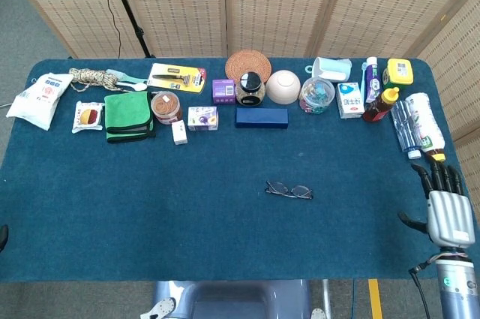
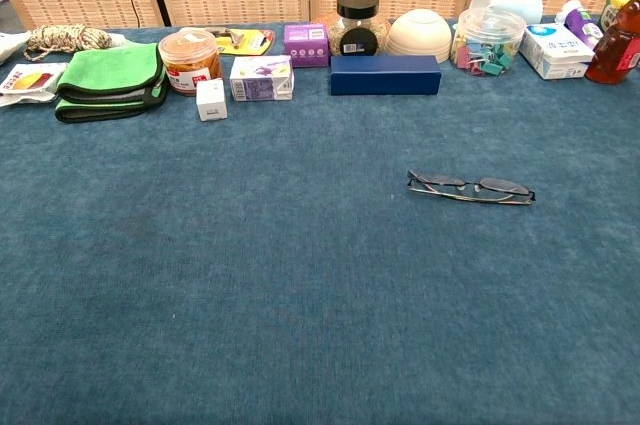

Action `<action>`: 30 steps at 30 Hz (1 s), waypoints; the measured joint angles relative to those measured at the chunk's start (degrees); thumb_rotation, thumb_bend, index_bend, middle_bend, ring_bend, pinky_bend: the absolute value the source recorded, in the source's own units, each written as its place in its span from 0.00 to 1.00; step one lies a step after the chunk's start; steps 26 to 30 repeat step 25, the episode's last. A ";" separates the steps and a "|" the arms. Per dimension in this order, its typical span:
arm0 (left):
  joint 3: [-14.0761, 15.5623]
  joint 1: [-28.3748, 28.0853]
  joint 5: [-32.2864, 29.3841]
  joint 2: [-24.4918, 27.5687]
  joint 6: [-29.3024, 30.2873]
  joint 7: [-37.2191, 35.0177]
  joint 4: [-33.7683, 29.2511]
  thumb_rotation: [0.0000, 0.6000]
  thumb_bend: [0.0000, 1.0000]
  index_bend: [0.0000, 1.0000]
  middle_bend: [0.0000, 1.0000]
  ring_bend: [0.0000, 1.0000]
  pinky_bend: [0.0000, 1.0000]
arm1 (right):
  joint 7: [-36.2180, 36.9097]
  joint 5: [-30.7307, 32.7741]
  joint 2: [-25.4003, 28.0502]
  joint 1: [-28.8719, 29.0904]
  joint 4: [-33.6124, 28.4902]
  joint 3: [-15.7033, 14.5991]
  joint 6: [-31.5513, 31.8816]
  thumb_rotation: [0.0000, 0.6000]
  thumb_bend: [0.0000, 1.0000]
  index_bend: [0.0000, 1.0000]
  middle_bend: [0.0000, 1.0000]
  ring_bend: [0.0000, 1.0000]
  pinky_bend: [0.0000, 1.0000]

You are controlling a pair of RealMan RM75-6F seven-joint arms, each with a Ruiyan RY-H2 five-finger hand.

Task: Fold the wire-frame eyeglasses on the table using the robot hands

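The wire-frame eyeglasses (image 1: pixel 289 190) lie flat on the blue tablecloth a little right of centre, and the chest view shows the eyeglasses (image 2: pixel 470 187) as a thin low shape, lenses side by side. My right hand (image 1: pixel 448 210) hovers over the table's front right corner, far to the right of the glasses, palm down with fingers stretched apart and holding nothing. It does not show in the chest view. A dark sliver (image 1: pixel 2 236) at the left edge of the head view is all that shows of my left side.
A row of items lines the far side: green cloth (image 1: pixel 127 115), jars, small boxes, a dark blue case (image 1: pixel 261 117), a bowl (image 1: pixel 283 87), a clip tub. Bottles (image 1: pixel 418 127) lie at the right edge, just beyond my right hand.
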 measured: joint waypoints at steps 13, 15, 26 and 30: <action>0.30 0.14 2.00 -0.88 -0.22 -0.43 -0.56 0.74 0.43 0.00 0.00 0.00 0.00 | -0.26 -5.53 0.61 -6.24 -1.56 -1.22 3.57 1.00 0.15 0.16 0.02 0.00 0.00; 0.32 -0.09 2.64 -1.10 -0.43 -0.02 -0.43 0.74 0.42 0.00 0.00 0.00 0.00 | -0.26 -5.71 0.74 -6.50 -1.65 -0.94 3.12 1.00 0.15 0.16 0.02 0.00 0.00; 0.73 -1.90 7.91 -1.43 -1.75 -1.08 1.36 0.73 0.43 0.00 0.00 0.00 0.00 | -0.28 -7.20 1.34 -7.95 -2.55 0.23 1.97 1.00 0.15 0.16 0.02 0.00 0.00; 0.73 -1.90 7.91 -1.43 -1.75 -1.08 1.36 0.73 0.43 0.00 0.00 0.00 0.00 | -0.28 -7.20 1.34 -7.95 -2.55 0.23 1.97 1.00 0.15 0.16 0.02 0.00 0.00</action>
